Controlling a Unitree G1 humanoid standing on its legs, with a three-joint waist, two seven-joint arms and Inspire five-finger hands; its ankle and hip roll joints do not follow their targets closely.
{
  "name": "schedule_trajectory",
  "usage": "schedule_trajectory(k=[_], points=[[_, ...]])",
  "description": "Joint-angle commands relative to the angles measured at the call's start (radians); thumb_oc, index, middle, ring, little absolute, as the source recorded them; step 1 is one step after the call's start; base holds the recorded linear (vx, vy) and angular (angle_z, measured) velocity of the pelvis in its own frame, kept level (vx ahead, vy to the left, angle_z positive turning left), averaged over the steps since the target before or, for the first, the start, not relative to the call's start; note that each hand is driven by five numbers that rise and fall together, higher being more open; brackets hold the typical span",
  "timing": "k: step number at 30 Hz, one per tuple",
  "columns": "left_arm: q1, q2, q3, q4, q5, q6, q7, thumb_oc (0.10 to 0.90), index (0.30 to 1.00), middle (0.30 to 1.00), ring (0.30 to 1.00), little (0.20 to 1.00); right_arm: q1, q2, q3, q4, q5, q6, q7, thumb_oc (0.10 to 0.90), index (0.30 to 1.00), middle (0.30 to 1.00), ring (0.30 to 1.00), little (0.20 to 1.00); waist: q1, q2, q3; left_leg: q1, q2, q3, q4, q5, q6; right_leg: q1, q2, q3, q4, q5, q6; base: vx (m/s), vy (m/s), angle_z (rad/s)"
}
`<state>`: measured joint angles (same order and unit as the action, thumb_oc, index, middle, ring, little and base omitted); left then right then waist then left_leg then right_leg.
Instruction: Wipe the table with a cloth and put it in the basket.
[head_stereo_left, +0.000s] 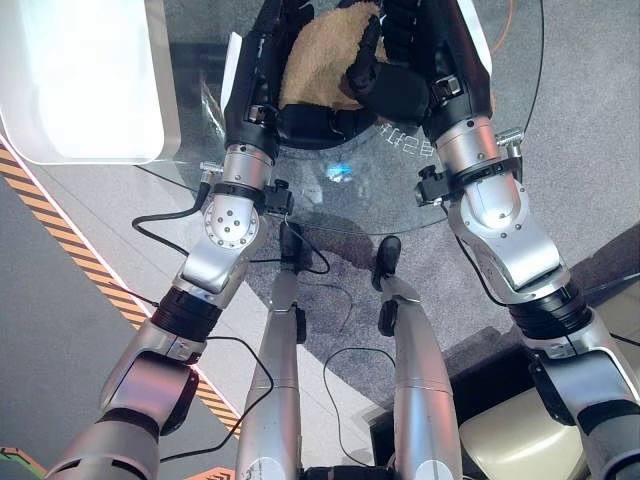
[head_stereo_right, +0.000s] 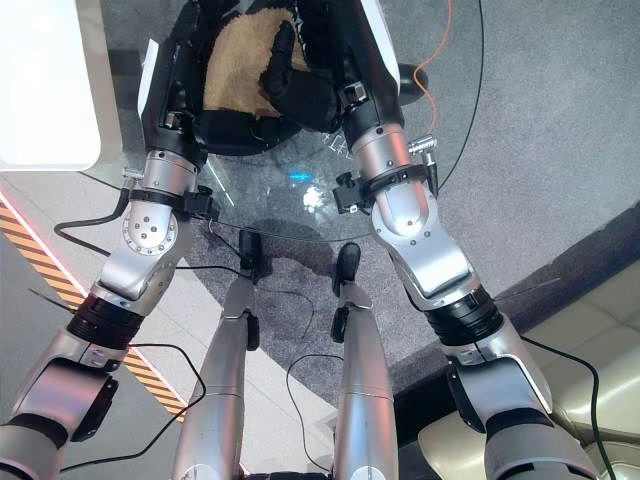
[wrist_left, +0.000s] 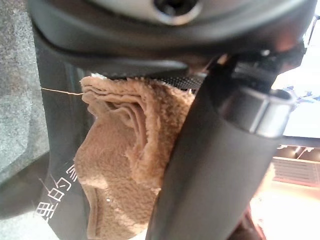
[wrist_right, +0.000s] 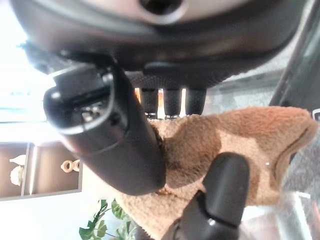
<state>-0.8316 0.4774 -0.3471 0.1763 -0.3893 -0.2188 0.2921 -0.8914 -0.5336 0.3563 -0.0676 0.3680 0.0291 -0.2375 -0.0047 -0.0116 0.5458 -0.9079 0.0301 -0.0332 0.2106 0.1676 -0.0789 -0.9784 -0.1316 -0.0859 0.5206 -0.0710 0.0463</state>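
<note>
A tan fluffy cloth (head_stereo_left: 318, 62) is held bunched in the air above the round glass table (head_stereo_left: 400, 195), between my two hands. My left hand (head_stereo_left: 258, 85) presses against its left side, and in the left wrist view the thumb (wrist_left: 215, 165) lies across the folded cloth (wrist_left: 125, 150). My right hand (head_stereo_left: 412, 85) holds the right side, its thumb (head_stereo_left: 366, 62) laid over the cloth. The right wrist view shows that thumb (wrist_right: 110, 135) above the cloth (wrist_right: 240, 135), its fingers (wrist_right: 172, 102) behind it, and a finger of the other hand (wrist_right: 222, 192) on it.
A white rounded-corner surface (head_stereo_left: 80, 80) stands at the upper left beside the table. The table's black base (head_stereo_left: 320, 128) shows through the glass. Yellow-and-black striped tape (head_stereo_left: 60, 230) runs along the floor at left. A beige seat (head_stereo_left: 520, 440) stands at lower right.
</note>
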Motion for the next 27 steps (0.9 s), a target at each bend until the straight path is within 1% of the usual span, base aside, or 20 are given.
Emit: schedule_trajectory(k=[1, 13, 20, 27], points=[[-0.119, -0.022, -0.009, -0.042, 0.055, -0.070, 0.002, 0.800, 0.900, 0.900, 0.900, 0.900, -0.149, 0.064, -0.057, -0.248, 0.082, -0.232, 0.046, 0.100, 0.300, 0.300, 0.300, 0.200, -0.004, -0.014, -0.026, 0.051, -0.047, 0.011, 0.050, -0.068, 0.051, 0.103, 0.056, 0.001, -0.206, 0.155, 0.048, 0.00, 0.000, 0.00], [-0.118, -0.025, -0.003, -0.021, 0.062, -0.080, -0.001, 0.800, 0.900, 0.900, 0.900, 0.900, -0.142, 0.090, -0.082, -0.262, 0.134, -0.260, 0.095, 0.100, 0.300, 0.300, 0.300, 0.200, -0.004, -0.018, -0.026, 0.050, -0.046, 0.008, 0.053, -0.071, 0.052, 0.104, 0.056, 0.001, -0.204, 0.153, 0.048, 0.00, 0.000, 0.00], [-0.119, -0.020, -0.001, -0.016, 0.062, -0.077, -0.001, 0.800, 0.900, 0.900, 0.900, 0.900, -0.155, 0.086, -0.087, -0.266, 0.131, -0.272, 0.086, 0.100, 0.300, 0.300, 0.300, 0.200, -0.002, -0.022, -0.026, 0.050, -0.045, 0.005, 0.056, -0.072, 0.051, 0.105, 0.056, 0.001, -0.203, 0.153, 0.047, 0.00, 0.000, 0.00], [-0.119, -0.012, 0.004, -0.001, 0.048, -0.075, -0.004, 0.800, 0.900, 0.900, 0.900, 0.900, -0.180, 0.067, -0.091, -0.271, 0.098, -0.281, 0.101, 0.100, 0.300, 0.300, 0.300, 0.200, -0.002, -0.025, -0.026, 0.053, -0.043, 0.006, 0.062, -0.075, 0.051, 0.109, 0.058, 0.003, -0.200, 0.151, 0.046, 0.00, 0.000, 0.00]])
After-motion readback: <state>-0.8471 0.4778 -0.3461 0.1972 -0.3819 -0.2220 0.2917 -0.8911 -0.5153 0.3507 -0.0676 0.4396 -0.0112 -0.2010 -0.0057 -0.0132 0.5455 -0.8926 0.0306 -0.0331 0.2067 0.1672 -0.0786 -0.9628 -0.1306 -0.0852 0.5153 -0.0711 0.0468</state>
